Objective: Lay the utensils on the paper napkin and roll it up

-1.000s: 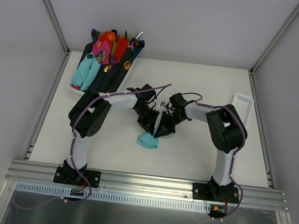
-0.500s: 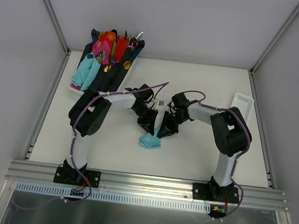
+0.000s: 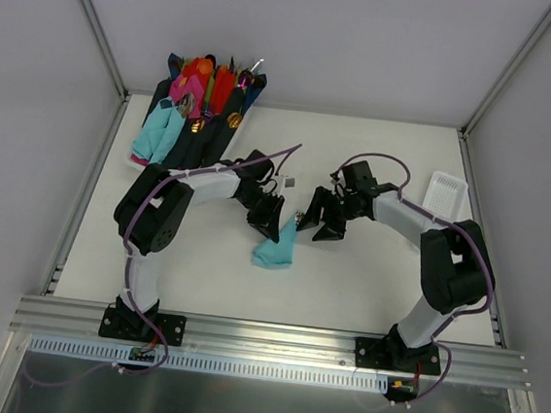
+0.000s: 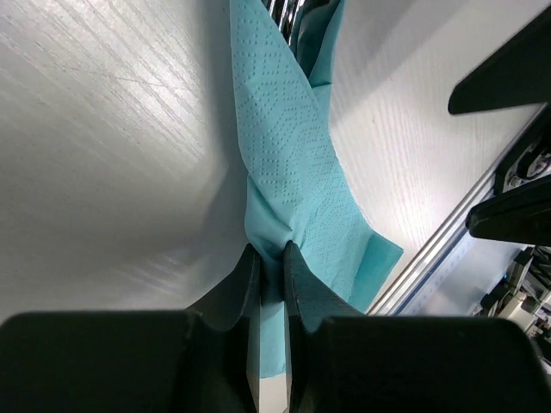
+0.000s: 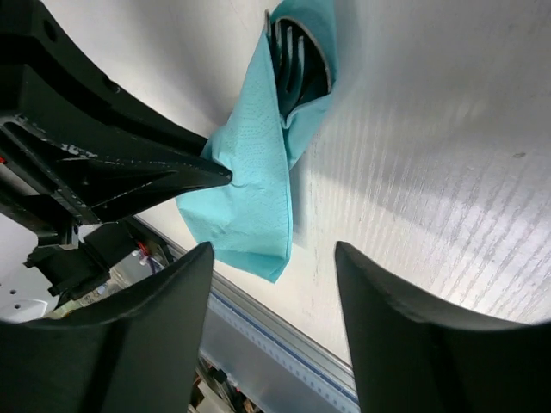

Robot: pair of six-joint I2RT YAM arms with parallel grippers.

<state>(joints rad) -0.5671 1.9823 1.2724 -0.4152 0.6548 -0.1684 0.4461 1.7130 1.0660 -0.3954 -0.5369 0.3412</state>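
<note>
The teal paper napkin [image 3: 275, 252] is folded loosely round the utensils and hangs near the table's middle. Silver fork tines [image 5: 293, 60] poke out of its far end. My left gripper [image 3: 270, 224] is shut on a bunched fold of the napkin [image 4: 293, 172], pinched between its black fingers [image 4: 237, 284]. My right gripper [image 3: 315, 222] stands just to the right of the napkin, open, with nothing between its fingers [image 5: 164, 301]. In the right wrist view the napkin [image 5: 254, 189] hangs ahead of the jaws, held by the left gripper's fingertips [image 5: 172, 176].
A tray [image 3: 141, 162] at the back left holds pink, red, navy and teal napkin bundles with gold cutlery. A white basket [image 3: 446, 194] sits at the right edge. The metal rail [image 3: 263, 337] runs along the near edge.
My right gripper has opened, let go of the napkin and drawn back to the right. The left gripper keeps its grip on the napkin and has risen slightly.
</note>
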